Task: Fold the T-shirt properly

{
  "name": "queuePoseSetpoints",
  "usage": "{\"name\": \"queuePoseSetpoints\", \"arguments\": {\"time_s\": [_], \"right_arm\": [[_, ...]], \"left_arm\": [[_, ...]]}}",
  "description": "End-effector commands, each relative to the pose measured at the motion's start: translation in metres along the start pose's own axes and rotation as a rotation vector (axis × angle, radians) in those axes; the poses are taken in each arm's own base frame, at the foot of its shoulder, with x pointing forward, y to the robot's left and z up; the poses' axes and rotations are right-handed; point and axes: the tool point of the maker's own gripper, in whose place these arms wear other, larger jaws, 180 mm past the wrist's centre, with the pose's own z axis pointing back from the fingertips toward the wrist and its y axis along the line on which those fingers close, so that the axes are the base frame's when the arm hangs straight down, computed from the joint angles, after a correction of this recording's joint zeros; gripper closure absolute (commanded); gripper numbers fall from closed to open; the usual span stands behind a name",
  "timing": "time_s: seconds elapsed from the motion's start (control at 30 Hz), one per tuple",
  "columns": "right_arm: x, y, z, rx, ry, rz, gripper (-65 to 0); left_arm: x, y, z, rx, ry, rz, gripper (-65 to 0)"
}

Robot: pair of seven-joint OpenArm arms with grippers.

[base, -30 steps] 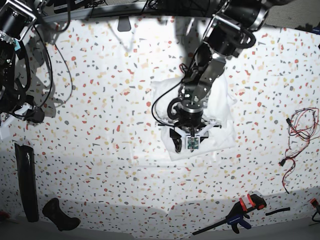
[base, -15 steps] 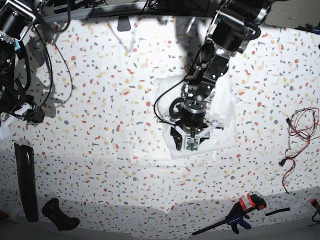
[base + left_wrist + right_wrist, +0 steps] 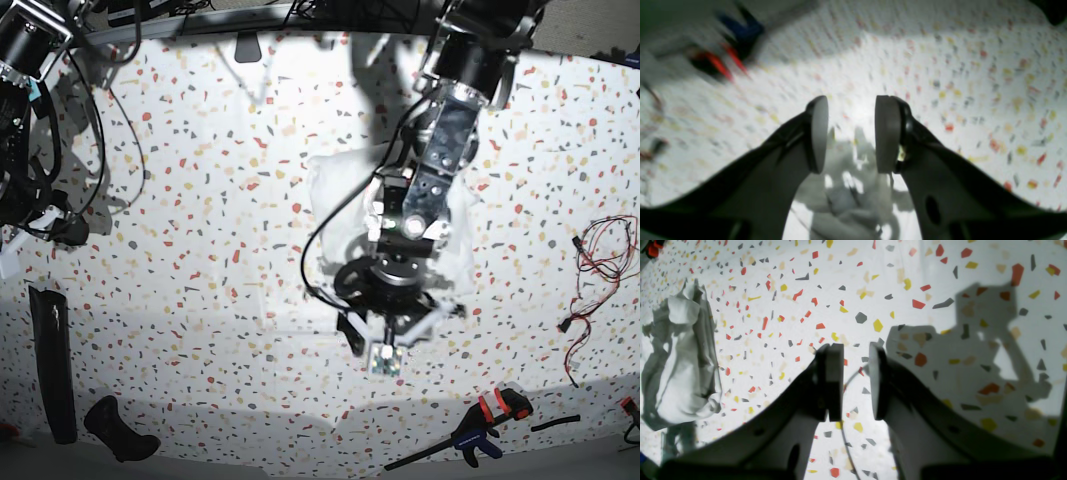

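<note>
Looking near-finished: the T-shirt lies mid-desk as a compact white block, partly hidden under the left arm; final squaring can't be judged. Left tool hovers with pads apart, holding nothing; right tool shows a narrow gap, also empty. Right wrist view alone shows a crumpled grey-white cloth; base and left wrist views show a clamp and loose wires.

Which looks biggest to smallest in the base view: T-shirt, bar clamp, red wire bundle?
1. T-shirt, though the arm hides part of it.
2. Bar clamp.
3. Red wire bundle, close to the clamp in extent, so that pair is uncertain.
</note>
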Motion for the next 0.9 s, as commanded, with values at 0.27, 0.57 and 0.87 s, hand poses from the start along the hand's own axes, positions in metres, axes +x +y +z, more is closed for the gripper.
{"name": "queuePoseSetpoints", "arguments": {"time_s": [0.27, 0.57, 0.87], "right_arm": [[0.033, 0.005, 0.014, 0.042, -0.092, 0.037, -13.0], [0.045, -0.002, 0.028, 0.005, -0.094, 0.096, -13.0], [0.022, 0.032, 0.048, -0.007, -0.034, 0.269, -13.0]], "left_arm": [[-0.025, 0.058, 0.051, 0.115, 0.047, -0.042, -21.9], [-0.045, 0.112, 0.143, 0.216, 0.084, -0.185, -21.9], [-0.100, 0.194, 0.207, 0.441, 0.301, -0.183, -21.9]]}}
